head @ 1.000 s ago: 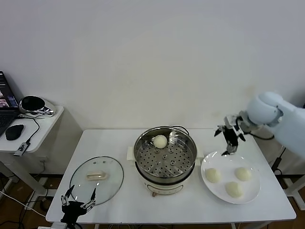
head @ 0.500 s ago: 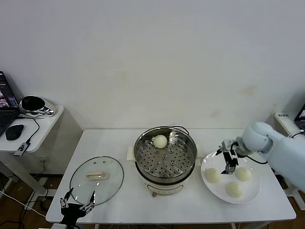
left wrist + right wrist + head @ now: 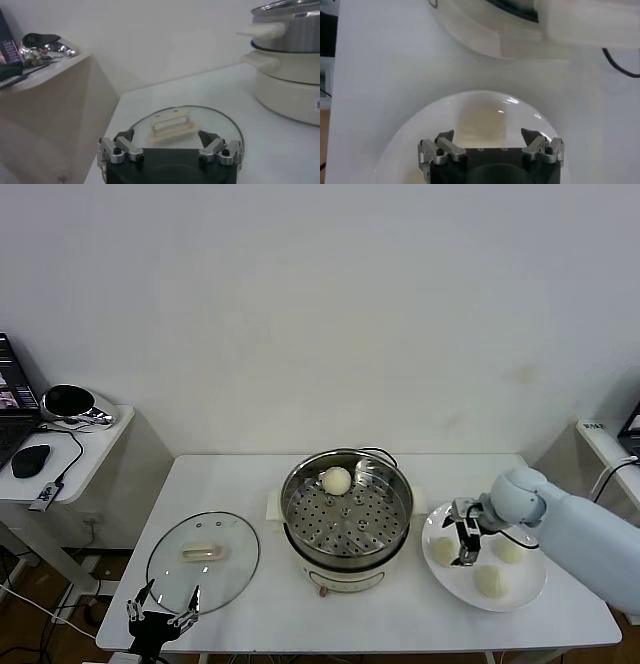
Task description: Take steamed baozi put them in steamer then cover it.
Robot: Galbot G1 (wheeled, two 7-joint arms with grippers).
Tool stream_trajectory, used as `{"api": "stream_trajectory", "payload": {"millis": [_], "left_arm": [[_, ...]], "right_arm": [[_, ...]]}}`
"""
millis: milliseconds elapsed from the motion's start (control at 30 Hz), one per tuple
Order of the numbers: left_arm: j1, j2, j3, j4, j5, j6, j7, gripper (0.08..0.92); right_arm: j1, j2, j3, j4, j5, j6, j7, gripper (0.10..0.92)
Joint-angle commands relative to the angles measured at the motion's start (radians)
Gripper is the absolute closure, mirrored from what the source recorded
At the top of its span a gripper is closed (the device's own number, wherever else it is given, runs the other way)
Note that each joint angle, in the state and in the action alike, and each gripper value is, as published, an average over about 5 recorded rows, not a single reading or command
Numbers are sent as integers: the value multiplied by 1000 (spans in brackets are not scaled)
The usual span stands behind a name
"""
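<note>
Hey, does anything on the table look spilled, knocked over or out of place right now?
Nothing stands out. One baozi sits in the steamer, three wait on the plate, and the cover lies flat beside it.

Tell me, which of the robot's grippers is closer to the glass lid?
Left. The left gripper, open, sits at the table's front edge beside the glass lid; the right gripper, open, is across the steamer, over the plate.

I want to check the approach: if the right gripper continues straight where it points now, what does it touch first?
Probably the plate: the right gripper, fingers open, points down beside the left baozi. Depth is unclear.
</note>
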Motion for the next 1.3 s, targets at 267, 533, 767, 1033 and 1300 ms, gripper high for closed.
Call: {"api": "stream_trajectory", "payload": {"millis": [267, 533, 767, 1033, 1300], "left_arm": [[-1, -2, 6, 8, 3, 0, 0, 177], [-2, -2, 7, 11, 5, 0, 0, 177], [-3, -3, 6, 10, 5, 0, 0, 177], [-5, -7, 8, 6, 6, 0, 0, 177], [-37, -11, 34, 22, 8, 1, -1, 177]], "right_arm": [[-38, 31, 20, -45, -22, 4, 17, 203], [-31, 31, 19, -53, -21, 1, 11, 203], [-29, 26, 23, -51, -10, 0, 2, 333], [10, -28, 23, -26, 38, -17, -16, 418], [354, -177, -199, 123, 208, -64, -95, 414]]}}
